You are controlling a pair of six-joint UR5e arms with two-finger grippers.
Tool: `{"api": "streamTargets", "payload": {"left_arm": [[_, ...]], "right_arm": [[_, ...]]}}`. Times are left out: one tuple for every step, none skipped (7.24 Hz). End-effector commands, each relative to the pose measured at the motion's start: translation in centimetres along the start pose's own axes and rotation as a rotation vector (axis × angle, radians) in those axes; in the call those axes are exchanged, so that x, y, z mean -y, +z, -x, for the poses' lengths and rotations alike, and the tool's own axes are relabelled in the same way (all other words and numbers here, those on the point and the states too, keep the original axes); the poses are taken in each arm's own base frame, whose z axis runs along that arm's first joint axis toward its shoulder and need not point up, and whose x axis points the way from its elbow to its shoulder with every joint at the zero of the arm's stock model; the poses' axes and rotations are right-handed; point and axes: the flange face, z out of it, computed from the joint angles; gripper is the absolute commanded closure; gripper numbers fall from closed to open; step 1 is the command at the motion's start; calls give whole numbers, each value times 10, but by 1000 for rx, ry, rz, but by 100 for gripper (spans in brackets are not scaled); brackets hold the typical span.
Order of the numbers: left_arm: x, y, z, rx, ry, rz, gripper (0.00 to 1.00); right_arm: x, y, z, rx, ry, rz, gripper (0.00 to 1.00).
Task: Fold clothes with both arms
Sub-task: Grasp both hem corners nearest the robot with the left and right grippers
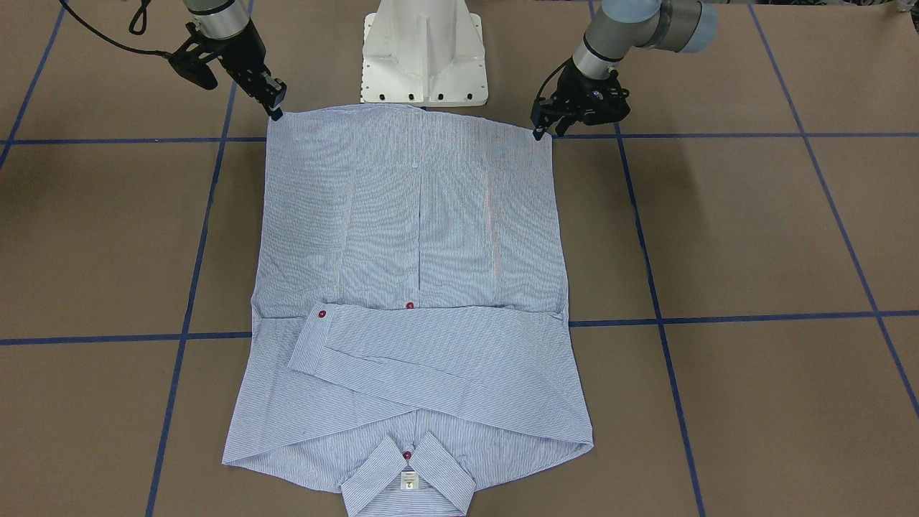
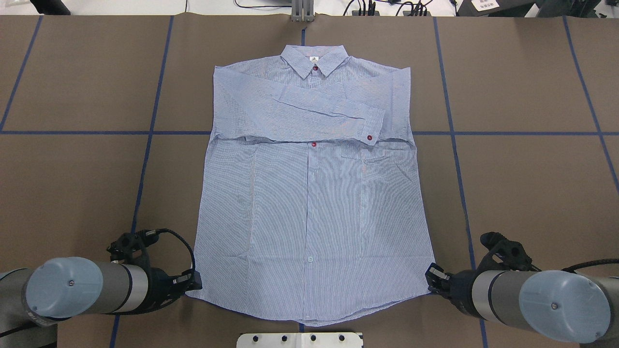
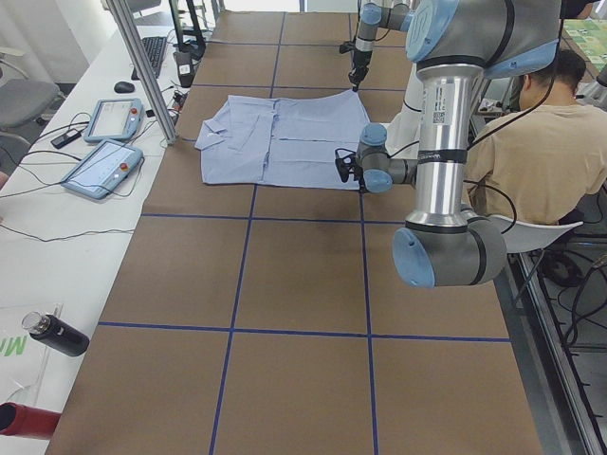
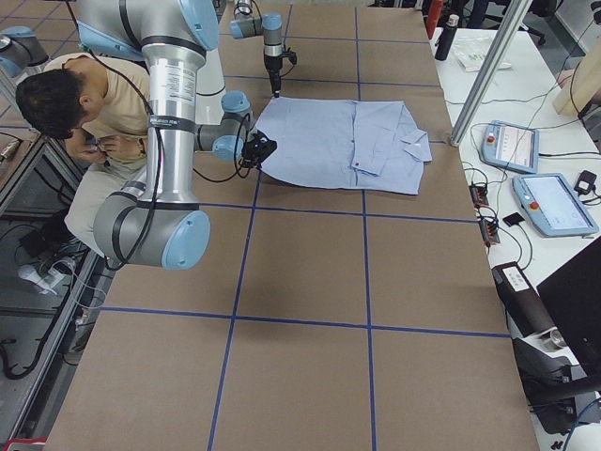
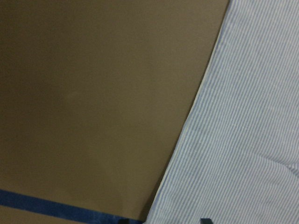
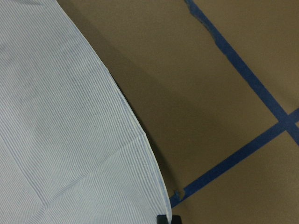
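left gripper (image 2: 192, 284) low at shirt (image 2: 309, 217) hem corner, tip touching cloth; part open, not clamped. right gripper (image 2: 432, 276) same at opposite hem corner, state unclear. shirt flat between and beyond both grippers, front up; sleeves (image 2: 329, 113) folded across chest, collar (image 2: 314, 62) farthest away. brown table (image 2: 532, 193) underneath.

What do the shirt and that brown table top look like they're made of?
The shirt looks like thin woven cloth, probably cotton or a blend: fine blue-and-white stripes, soft creases, matte. The table covering looks like brown paper or card, flat and dull, crossed by blue tape lines; which of the two, I can't tell.
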Motion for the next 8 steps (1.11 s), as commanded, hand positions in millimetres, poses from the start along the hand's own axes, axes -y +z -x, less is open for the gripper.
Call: {"api": "streamTargets", "payload": {"left_arm": [[-2, 5, 2, 9, 1, 4, 40], [-3, 6, 3, 12, 3, 3, 40], [-2, 8, 4, 14, 3, 5, 40], [-3, 7, 3, 13, 2, 6, 44], [-3, 7, 3, 11, 0, 5, 56], [-4, 8, 3, 13, -21, 6, 76], [-7, 7, 2, 10, -21, 12, 100], [-9, 4, -1, 2, -20, 15, 100]], "right_arm": [[-1, 0, 0, 0, -1, 1, 100], [-1, 0, 0, 0, -1, 1, 100], [-1, 1, 0, -1, -1, 0, 100], [-1, 0, 0, 1, -1, 2, 100], [-1, 1, 0, -1, -1, 0, 100], [0, 1, -1, -3, -1, 0, 100], [0, 0, 0, -1, -1, 0, 100], [0, 1, -1, -3, -1, 0, 100]]}}
